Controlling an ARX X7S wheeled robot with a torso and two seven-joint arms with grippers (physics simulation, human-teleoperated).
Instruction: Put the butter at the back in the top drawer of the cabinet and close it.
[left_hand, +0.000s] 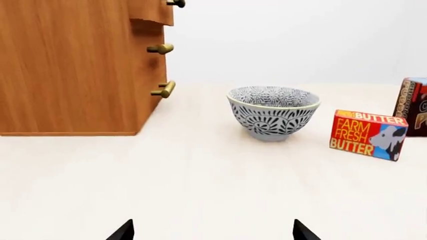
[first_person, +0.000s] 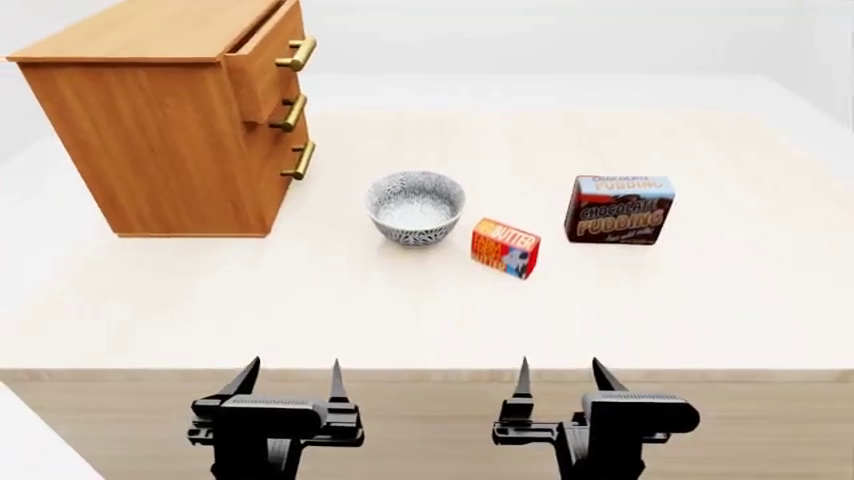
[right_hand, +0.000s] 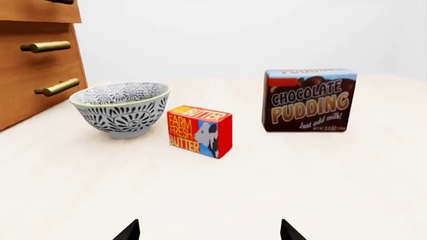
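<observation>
Butter (left_hand: 368, 134) upright on the table (left_hand: 200, 190) in the left wrist view, beside the patterned bowl (left_hand: 273, 112), well apart from the cabinet (left_hand: 73, 65); left pincer (left_hand: 212, 231) spread wide, nothing between its tips.

In the head view, top drawer (first_person: 267, 55) already pulled slightly out, butter (first_person: 506, 247) between bowl and chocolate pudding box (first_person: 619, 210), both pincers low at the near table edge, right pincer (first_person: 559, 385) released too.

In the right wrist view, butter (right_hand: 199, 131) nearly straight ahead, unobstructed. Apparently the opening step: nothing grasped yet. Next, probably a reach forward with the right arm and a pinch across the carton's narrow sides; drawer likely needs pulling further first.
</observation>
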